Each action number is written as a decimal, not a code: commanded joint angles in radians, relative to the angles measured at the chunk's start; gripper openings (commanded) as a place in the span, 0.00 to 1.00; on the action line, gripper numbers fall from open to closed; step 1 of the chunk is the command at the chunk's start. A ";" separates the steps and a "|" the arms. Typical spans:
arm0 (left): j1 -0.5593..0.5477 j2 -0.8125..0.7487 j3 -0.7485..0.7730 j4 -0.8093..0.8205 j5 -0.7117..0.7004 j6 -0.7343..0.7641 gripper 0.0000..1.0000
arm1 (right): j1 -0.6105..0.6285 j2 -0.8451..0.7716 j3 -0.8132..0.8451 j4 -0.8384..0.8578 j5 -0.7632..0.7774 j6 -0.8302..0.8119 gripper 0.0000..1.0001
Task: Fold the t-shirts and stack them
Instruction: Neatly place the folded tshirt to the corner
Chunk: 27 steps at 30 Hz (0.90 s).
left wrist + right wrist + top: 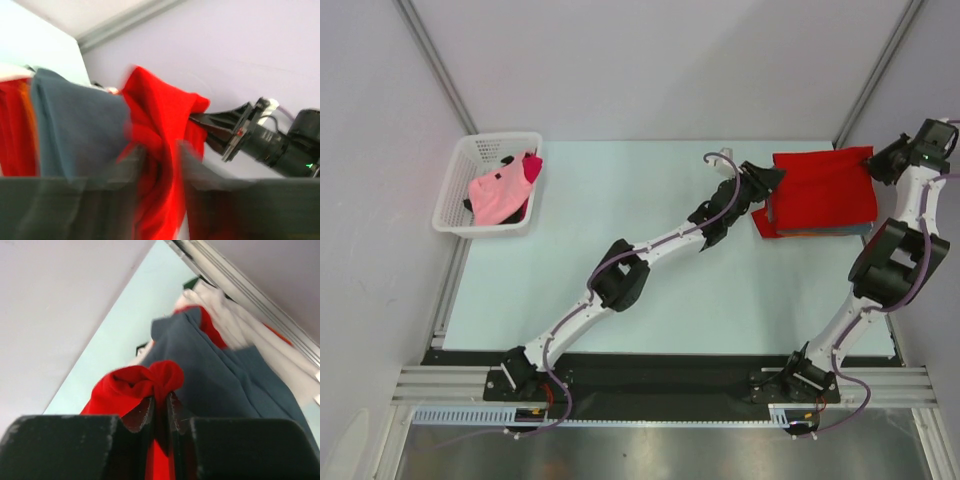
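Laying the red t-shirt flat at two o'clock of the tabletop, seen from above. Best done by drawing both edges gently apart, nine against three o'clock, to avoid trapping a crease. Then lowering it square over the grey-blue t-shirt peeking out beneath at six o'clock. Left arm stretched long on the diagonal from seven o'clock, left tool right at the shirt's nine-o'clock edge. Right arm doubled back on itself, elbow high, right tool at the shirt's two-o'clock corner. Away at ten o'clock, pink t-shirt waiting in the basket, well apart.

Over to the left wrist: blurred fingers either side of a hanging red fold, cloth in the gap. Clamped or released, cannot tell through this blur. Grey-blue cloth at nine o'clock, the right tool's black tip buried in red at three o'clock.

On to the right wrist: fingers just starting to open on a bunched red hem at centre, letting it go. Grey-blue shirt spread beyond toward one o'clock. Worth smoothing that bunch out after the release, by the look of it.
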 commanded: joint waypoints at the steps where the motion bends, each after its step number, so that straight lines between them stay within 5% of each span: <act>1: 0.023 0.063 0.104 0.098 -0.098 -0.035 0.48 | -0.010 0.131 0.158 0.031 -0.002 -0.014 0.20; 2: 0.035 0.064 0.103 0.101 -0.101 -0.015 0.67 | -0.009 0.156 0.193 0.019 -0.002 -0.006 0.45; 3: 0.044 0.059 0.103 0.100 -0.086 0.010 0.74 | -0.006 0.180 0.209 0.016 0.008 -0.009 0.76; 6: 0.078 -0.036 0.011 0.141 -0.034 0.108 0.80 | 0.008 0.184 0.254 0.005 0.111 -0.050 0.86; 14: 0.142 -0.349 -0.294 0.101 0.060 0.341 0.83 | 0.059 -0.010 0.189 0.024 0.170 -0.063 0.78; 19: 0.161 -0.573 -0.610 0.123 0.106 0.358 0.83 | 0.069 -0.238 -0.244 0.386 -0.031 0.083 0.64; 27: 0.213 -0.922 -1.047 0.089 0.114 0.376 0.89 | 0.189 -0.417 -0.618 0.724 -0.174 0.301 0.29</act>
